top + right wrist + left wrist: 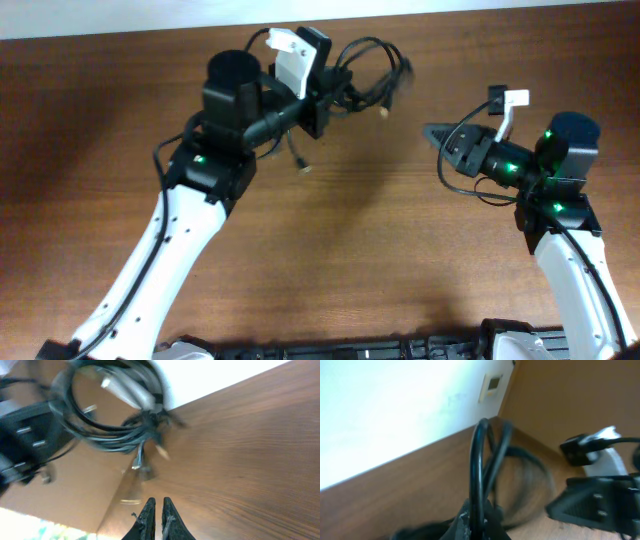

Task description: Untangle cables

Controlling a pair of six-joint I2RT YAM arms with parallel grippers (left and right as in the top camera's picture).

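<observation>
The cables (372,70) form a looped black bundle near the table's far edge, with plug ends hanging at its left and right. My left gripper (345,88) is shut on the bundle. In the left wrist view a cable loop (479,460) rises straight out of the closed left gripper (481,517). My right gripper (430,133) points left toward the bundle, a short gap away. In the right wrist view the right gripper (158,506) is shut with nothing in it, and the tangled cables (115,430) hang ahead of it, blurred.
A wooden table (380,250) carries both arms. A white wall (395,410) with a small wall plate (492,385) runs behind the far edge. The right arm's body (600,505) shows in the left wrist view.
</observation>
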